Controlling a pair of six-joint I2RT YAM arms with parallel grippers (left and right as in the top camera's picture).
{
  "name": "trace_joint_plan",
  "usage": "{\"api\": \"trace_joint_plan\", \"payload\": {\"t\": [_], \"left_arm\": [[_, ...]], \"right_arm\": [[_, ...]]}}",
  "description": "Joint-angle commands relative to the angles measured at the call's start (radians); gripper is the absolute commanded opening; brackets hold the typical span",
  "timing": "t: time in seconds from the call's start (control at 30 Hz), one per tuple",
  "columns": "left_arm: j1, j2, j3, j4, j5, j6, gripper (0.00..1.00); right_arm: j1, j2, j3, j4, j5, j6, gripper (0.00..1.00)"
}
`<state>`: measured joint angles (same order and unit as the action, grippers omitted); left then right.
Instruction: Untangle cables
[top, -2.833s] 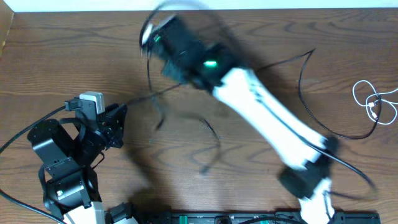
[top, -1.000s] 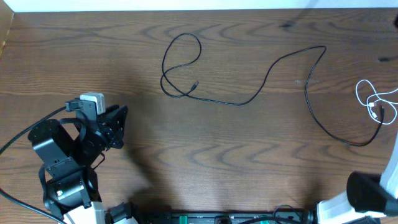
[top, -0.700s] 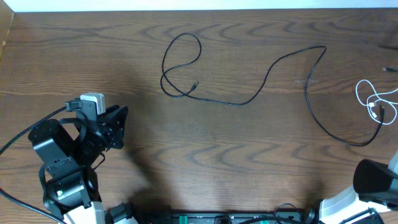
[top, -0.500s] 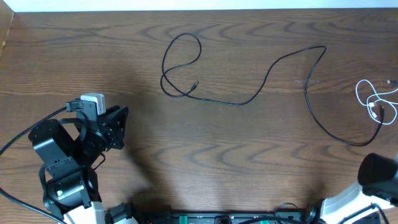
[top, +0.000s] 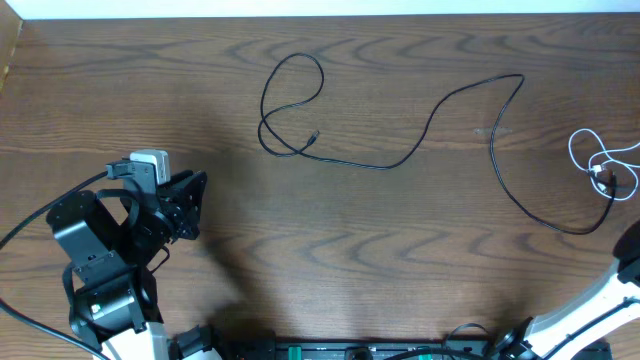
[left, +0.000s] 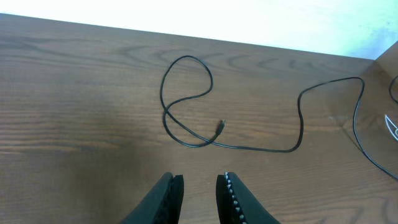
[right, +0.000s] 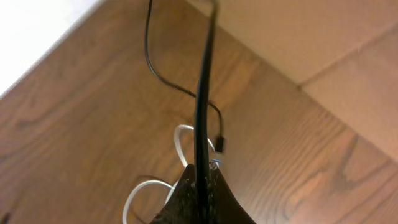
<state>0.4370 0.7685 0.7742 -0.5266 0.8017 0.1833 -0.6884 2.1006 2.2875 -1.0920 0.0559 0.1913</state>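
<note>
One long black cable (top: 385, 165) lies across the table, with a loop (top: 290, 100) at its left and a plug end (top: 315, 135) beside the loop. Its right end reaches the coiled white cable (top: 600, 165) at the right edge. My left gripper (top: 195, 205) rests at the near left. Its jaws stand a little apart and empty (left: 199, 180), pointing at the loop (left: 186, 93). My right gripper (right: 203, 169) is shut on another black cable (right: 204, 81) that runs straight away from the fingertips. It hangs above the white cable (right: 180, 140) and a black plug (right: 222, 144).
In the overhead view only part of the right arm (top: 625, 275) shows, at the bottom right corner. The table's edge (right: 273, 68) runs diagonally just beyond the right gripper. A black strip of equipment (top: 350, 350) lines the near edge.
The right arm has drawn back further toward the bottom right corner of the overhead view. The cables on the table and the left arm have stayed put.
</note>
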Motion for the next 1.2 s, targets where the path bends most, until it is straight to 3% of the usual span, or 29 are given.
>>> {"api": "trace_joint_plan", "payload": {"t": [0.0, 0.07, 0.47, 0.57, 0.67, 0.73, 0.87, 1.07, 1.17], "left_arm": [[0.004, 0.009, 0.006, -0.001, -0.005, -0.001, 0.24], [0.004, 0.015, 0.006, -0.001, -0.005, -0.001, 0.24], [0.004, 0.021, 0.006, 0.000, 0.003, -0.001, 0.24], [0.004, 0.021, 0.006, 0.000, 0.037, -0.001, 0.24], [0.004, 0.021, 0.006, -0.003, 0.055, -0.001, 0.24], [0.004, 0.021, 0.006, -0.008, 0.055, -0.001, 0.24], [0.004, 0.021, 0.006, -0.016, 0.055, -0.001, 0.24], [0.004, 0.021, 0.006, -0.016, 0.055, -0.001, 0.24], [0.004, 0.021, 0.006, -0.019, 0.055, -0.001, 0.24]], "right_arm": [[-0.026, 0.024, 0.004, -0.016, -0.124, 0.013, 0.35], [-0.032, 0.034, 0.004, -0.023, -0.190, 0.000, 0.99], [0.102, 0.034, 0.004, -0.016, -0.668, -0.213, 0.99], [0.190, 0.034, 0.004, -0.039, -0.671, -0.278, 0.99], [0.290, 0.034, 0.004, -0.064, -0.504, -0.267, 0.99], [0.352, 0.034, 0.003, -0.082, -0.317, -0.166, 0.99], [0.459, 0.034, 0.003, -0.175, 0.035, 0.243, 0.99], [0.586, 0.034, -0.001, -0.271, 0.096, 0.725, 0.99], [0.634, 0.034, -0.011, -0.308, 0.145, 0.860, 0.99]]}}
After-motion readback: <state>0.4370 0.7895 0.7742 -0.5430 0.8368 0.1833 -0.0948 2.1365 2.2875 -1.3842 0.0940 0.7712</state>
